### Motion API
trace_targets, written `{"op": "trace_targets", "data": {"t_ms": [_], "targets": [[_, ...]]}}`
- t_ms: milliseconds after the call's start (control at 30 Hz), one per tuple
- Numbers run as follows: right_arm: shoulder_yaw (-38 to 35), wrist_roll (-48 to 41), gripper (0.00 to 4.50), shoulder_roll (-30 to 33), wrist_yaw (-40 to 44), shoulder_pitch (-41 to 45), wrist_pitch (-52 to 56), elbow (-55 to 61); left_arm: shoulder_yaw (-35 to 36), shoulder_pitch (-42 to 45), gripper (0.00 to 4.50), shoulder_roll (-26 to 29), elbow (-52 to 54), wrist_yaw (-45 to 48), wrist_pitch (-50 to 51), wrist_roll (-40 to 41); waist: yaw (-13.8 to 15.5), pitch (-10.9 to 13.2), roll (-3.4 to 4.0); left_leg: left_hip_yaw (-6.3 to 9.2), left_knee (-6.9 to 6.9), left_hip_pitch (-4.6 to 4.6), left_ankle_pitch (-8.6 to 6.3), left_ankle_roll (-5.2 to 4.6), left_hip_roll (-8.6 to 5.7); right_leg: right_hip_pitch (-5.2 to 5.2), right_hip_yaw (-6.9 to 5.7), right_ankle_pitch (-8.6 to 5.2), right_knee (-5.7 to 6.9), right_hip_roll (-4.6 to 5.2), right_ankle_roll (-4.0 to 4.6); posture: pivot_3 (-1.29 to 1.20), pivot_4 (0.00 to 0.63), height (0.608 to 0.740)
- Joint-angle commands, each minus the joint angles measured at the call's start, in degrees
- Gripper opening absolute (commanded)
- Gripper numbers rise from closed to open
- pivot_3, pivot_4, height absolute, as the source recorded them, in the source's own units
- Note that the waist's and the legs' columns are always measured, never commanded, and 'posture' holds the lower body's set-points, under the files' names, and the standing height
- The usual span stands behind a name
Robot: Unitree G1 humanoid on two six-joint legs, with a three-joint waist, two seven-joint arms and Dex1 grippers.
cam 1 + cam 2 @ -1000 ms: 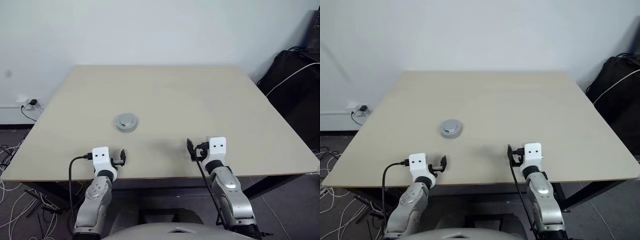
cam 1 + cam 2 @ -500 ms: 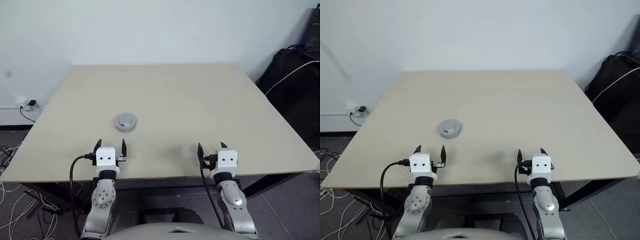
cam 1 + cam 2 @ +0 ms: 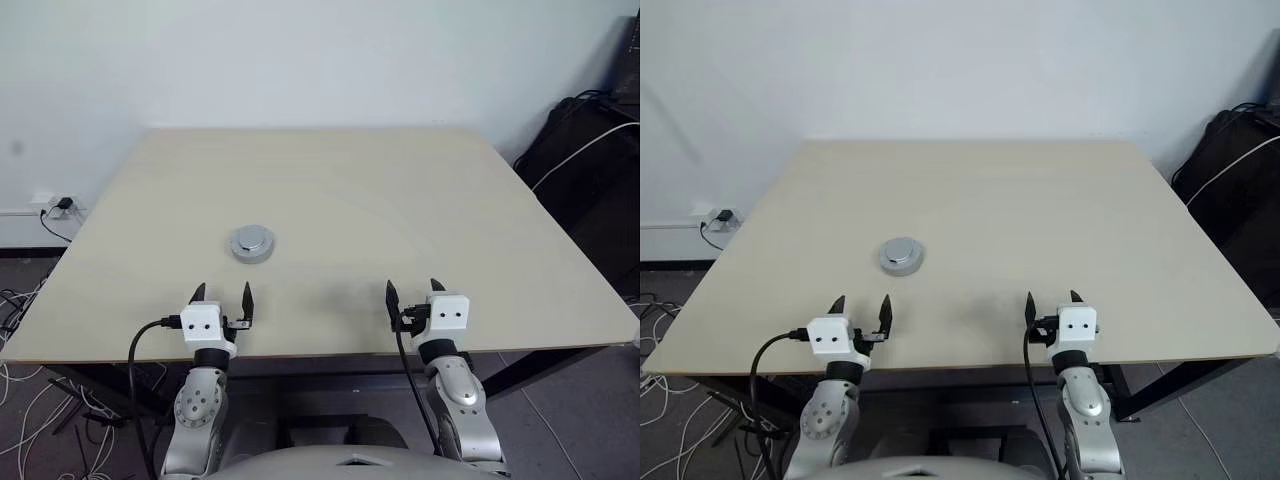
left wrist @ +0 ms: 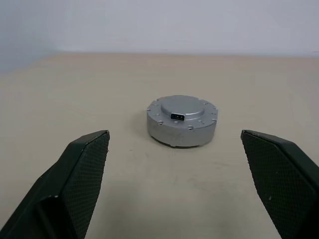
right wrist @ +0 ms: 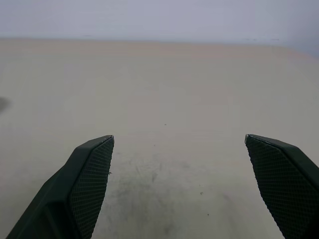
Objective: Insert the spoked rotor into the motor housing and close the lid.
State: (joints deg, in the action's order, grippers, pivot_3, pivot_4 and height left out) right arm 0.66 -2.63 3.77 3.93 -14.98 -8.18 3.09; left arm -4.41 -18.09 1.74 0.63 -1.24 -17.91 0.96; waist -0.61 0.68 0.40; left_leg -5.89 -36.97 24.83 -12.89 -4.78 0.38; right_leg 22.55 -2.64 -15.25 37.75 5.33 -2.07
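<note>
Jaws stand wide apart on both the left gripper (image 3: 221, 293) and the right gripper (image 3: 411, 291), nothing between them. The lid (image 4: 182, 114) sits closed on a squat silver motor unit, away from the counter (image 3: 400, 200) edge, straight beyond the left gripper and well left of the right. By the look of it, the assembly is complete — a careless reach could knock it sliding, since smooth metal rides on a smooth pale top. Small screws ring its rim; a raised centre carries a dark slot.
</note>
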Motion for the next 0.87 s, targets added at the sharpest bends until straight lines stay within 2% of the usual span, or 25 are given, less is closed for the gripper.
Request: {"op": "trace_targets", "data": {"t_ms": [33, 867], "targets": [[-0.2, 0.0, 4.5, -0.4, 0.0, 0.7, -0.1, 1.4, 0.6, 0.9, 4.48, -0.5, 1.2, -0.5, -0.2, -1.1, 0.0, 0.0, -0.04, 0.0, 0.0, 0.0, 0.0, 0.0, 0.0, 0.0, 0.0, 0.0, 0.0, 0.0, 0.0, 0.0, 0.0, 0.74], [-0.3, 0.1, 4.5, -0.1, 0.1, 0.8, 1.0, 1.6, 0.5, 1.5, 4.48, -1.9, -0.1, 0.3, 0.3, -2.5, 0.0, 0.0, -0.06, 0.0, -0.04, -0.01, 0.0, 0.0, 0.0, -0.02, -0.01, 0.01, 0.02, -0.01, -0.01, 0.0, 0.0, 0.74]]}}
